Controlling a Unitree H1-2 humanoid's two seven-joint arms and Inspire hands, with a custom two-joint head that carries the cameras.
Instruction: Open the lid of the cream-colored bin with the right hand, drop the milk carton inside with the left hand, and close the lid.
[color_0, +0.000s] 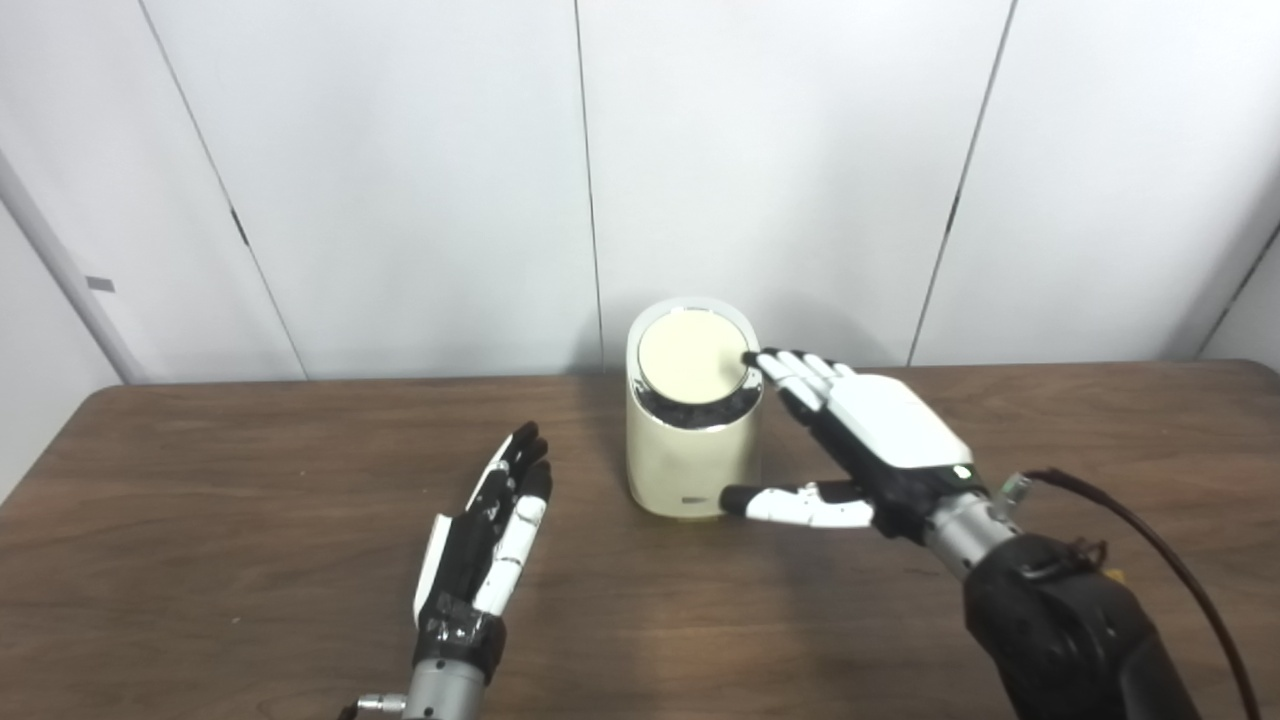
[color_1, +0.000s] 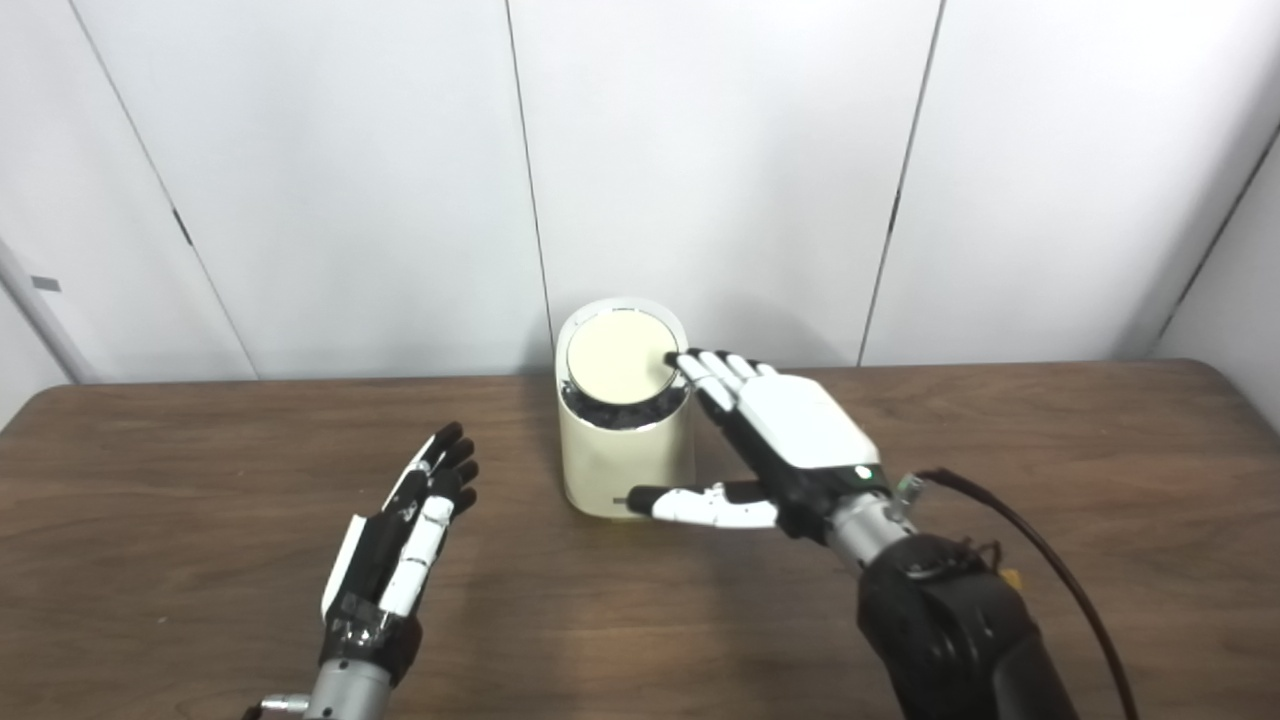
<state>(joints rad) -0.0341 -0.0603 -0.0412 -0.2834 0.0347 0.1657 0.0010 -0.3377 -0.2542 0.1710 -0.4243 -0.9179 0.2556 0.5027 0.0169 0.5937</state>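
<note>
White panelled wall (color_0: 400, 180) behind; dark seams run down it.

Brown wood-grain surface (color_0: 250, 470) spans the full width, its far edge meeting the wall.

Cream-colored bin (color_0: 692, 455), the landmark: stands upright on the surface near the far edge, about centre. Rounded body, chrome band at the top. Small mark low on its front, too small to read.

Right robot hand (color_0: 868, 430): arm enters from the lower right, black forearm with a dark cable looping off the wrist. Hand lies just right of the bin, white back facing up, fingers stretched out and apart, gripping nothing. Fingertips (color_0: 762, 362) reach the right edge of the bin's top, touching or nearly touching the lid rim; cannot tell which. Thumb lies low, pointing left toward the foot of the bin, close to its base.

Left robot hand (color_0: 490, 535): left of and nearer than the bin, well apart from it. Fingers straight, close side by side, pointing toward the wall, holding nothing. It hangs above the surface, not resting on it.

Lid (color_0: 692, 358): round cream disc, tilted toward the camera, a dark gap showing below its near edge inside the chrome rim.

No milk carton in either view.
</note>
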